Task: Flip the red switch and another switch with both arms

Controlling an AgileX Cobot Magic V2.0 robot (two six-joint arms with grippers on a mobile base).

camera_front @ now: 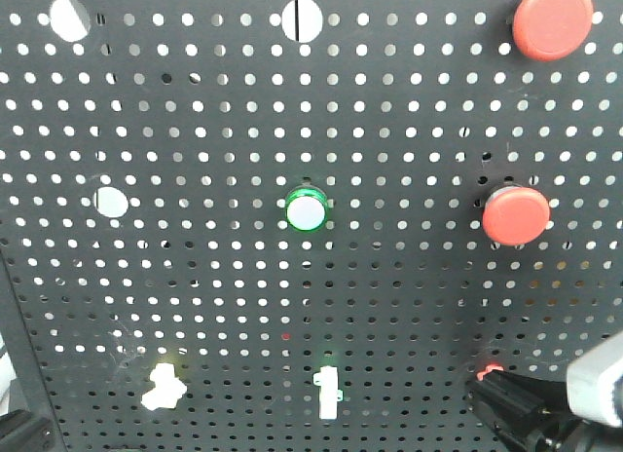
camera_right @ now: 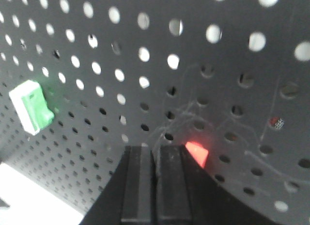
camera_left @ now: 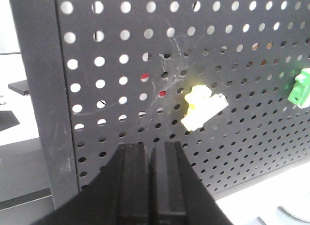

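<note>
Two small toggles low on the dark perforated metal panel (camera_front: pixel 200 306). Small red toggle switch (camera_right: pixel 197 153) at the lower right, hard against the right side of the right gripper (camera_right: pixel 154 150); jaws there pressed together, holding nothing, actual contact with the red lever not clear. Small pale yellow-white toggle switch (camera_left: pixel 203 107) at the lower left, lever slanting down-left in the left wrist view. Sits above and right of the left gripper (camera_left: pixel 151 147), apart from it; jaws closed on nothing, only a thin seam between. Between the two toggles, a white toggle with a green base (camera_front: pixel 329 392). Higher, mid-panel, a round white button with a green ring (camera_front: pixel 307 211); big round red push button (camera_front: pixel 515 216) to its right, a second (camera_front: pixel 552 20) at the top right corner.
</note>
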